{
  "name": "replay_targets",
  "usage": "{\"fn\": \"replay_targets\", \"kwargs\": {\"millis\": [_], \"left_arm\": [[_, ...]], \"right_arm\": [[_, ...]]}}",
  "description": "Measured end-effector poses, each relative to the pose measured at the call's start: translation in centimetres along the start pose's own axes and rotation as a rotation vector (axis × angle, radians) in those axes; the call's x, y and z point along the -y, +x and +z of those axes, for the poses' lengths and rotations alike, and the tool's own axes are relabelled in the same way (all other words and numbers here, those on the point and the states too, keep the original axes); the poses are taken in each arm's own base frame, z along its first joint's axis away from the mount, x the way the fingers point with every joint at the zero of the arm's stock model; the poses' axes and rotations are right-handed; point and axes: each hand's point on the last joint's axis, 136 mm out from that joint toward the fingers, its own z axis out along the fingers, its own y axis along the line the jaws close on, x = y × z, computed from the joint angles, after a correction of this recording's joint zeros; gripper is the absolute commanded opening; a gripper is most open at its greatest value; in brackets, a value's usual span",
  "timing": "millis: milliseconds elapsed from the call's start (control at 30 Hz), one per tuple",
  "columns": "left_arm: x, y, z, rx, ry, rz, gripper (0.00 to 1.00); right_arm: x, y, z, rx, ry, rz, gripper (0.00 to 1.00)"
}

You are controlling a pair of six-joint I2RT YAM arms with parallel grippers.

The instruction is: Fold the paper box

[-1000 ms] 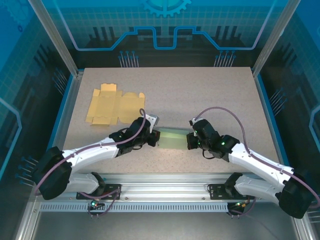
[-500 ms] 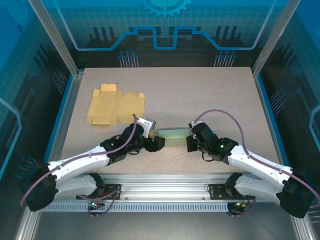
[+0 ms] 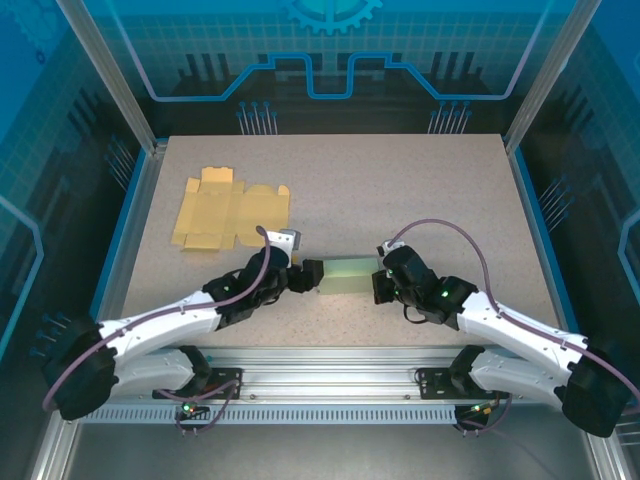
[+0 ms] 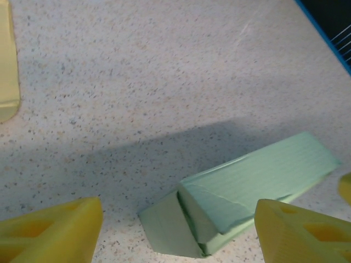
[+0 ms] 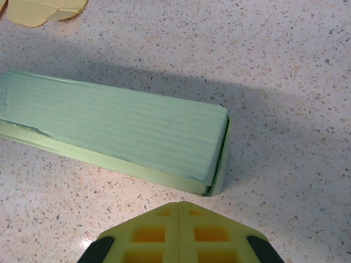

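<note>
I see a speckled beige worktop (image 3: pixel 420 190). A flat, unfolded yellow cardboard blank (image 3: pixel 228 210) lies on its far left part, tabs spread out. Aluminium frame posts (image 3: pixel 105 70) stand at the worktop's corners, blue patterned panels (image 3: pixel 330 50) rise behind them, and a slotted metal rail (image 3: pixel 330 365) runs along the near edge.

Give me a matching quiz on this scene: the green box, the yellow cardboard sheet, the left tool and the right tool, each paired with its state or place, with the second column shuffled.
Column one:
1. green box
2. yellow cardboard sheet
3. left tool
4. right tool

Column two:
A. shut
B. lying flat and unfolded, far left
C. open
D. folded into a long block, between the two tools

Pairs: 1-D, 2-B, 3-C, 4-A
</note>
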Motion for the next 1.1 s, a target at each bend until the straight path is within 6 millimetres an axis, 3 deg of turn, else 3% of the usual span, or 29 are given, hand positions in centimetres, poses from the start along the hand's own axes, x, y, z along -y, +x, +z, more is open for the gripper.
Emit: {"fn": "replay_targets", "kwargs": {"millis": [200, 500, 800, 1100], "left_arm": [[-0.3, 1.1, 1.6, -0.033, -0.014, -0.019, 0.69], [-0.7, 1.9, 2.9, -0.036, 0.005, -0.074, 0.48], [0.4, 2.0, 4.1, -0.007, 0.080, -0.131, 0.39], [0.5, 2.0, 4.1, 0.006, 0.103, -0.141, 0.38]], "right_arm": [[0.1, 0.0, 0.0, 0.003, 0.005, -0.001, 0.00], [0.0, -0.3, -0.4, 0.020, -0.001, 0.017, 0.01], [-0.2, -1.1, -2.4, 0.071, -0.039, 0.085, 0.45], [1.0, -2.7, -1.6, 0.059, -0.010, 0.195, 0.48]]}}
